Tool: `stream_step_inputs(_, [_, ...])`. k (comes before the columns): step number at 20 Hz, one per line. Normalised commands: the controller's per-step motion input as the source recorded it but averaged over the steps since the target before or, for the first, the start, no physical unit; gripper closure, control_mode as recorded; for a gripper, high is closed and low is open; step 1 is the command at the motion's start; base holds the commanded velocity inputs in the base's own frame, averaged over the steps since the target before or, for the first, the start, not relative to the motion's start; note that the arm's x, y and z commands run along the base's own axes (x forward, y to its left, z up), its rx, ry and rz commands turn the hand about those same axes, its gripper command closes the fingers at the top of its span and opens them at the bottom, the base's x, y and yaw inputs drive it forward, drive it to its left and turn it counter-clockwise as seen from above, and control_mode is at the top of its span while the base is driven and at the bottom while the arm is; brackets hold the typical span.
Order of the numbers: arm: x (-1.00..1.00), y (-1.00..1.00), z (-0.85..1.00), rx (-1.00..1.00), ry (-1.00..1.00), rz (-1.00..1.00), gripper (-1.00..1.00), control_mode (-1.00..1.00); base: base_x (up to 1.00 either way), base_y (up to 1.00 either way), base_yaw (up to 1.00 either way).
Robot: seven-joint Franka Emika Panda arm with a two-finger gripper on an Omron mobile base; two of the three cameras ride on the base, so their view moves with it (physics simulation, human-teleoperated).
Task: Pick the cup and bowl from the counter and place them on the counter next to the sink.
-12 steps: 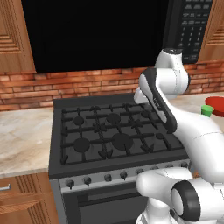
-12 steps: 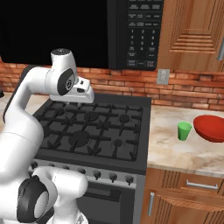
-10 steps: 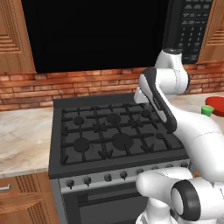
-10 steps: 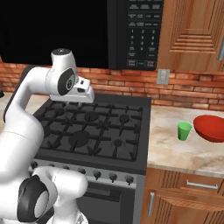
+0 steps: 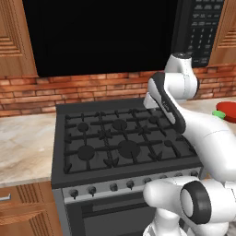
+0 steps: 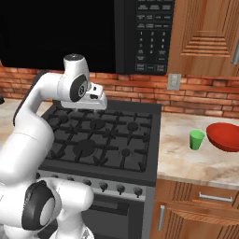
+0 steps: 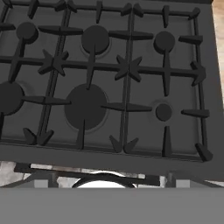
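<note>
The black gas stove [image 6: 100,140] takes up the middle of both base views, with the brick wall [image 6: 196,98] and the microwave [image 6: 149,35] behind it. To its right runs the beige marbled table [image 6: 186,161] over wooden cabinets. On that table stand the red bowl [image 6: 225,137] and, just beside it on the stove side, the small green cup [image 6: 196,139]; the two look close but apart.

The white arm is raised over the back of the stove, its tool [image 6: 99,100] pointing down at the burners with its fingers spread wide and nothing between them. It is well apart from both cup and bowl, so I judge this to be the very start: neither is picked. The next move calls for a swing to the right, or a drive of the base, to bring the tool over the cup.

The right base view shows cup and bowl whole; the left base view catches only their edge behind the arm. The hand view looks straight down on the stove grates [image 7: 127,70].
</note>
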Motion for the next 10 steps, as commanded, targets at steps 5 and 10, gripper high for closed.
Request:
stream_step_inputs(5, [0.21, -0.41, -0.21, -0.05, 0.01, 0.0, -1.0, -1.0, 0.0, 0.0, 0.0])
stream_step_inputs(10, [0.13, -0.49, -0.14, -0.05, 0.03, 0.0, -1.0, -1.0, 0.0, 0.0, 0.0])
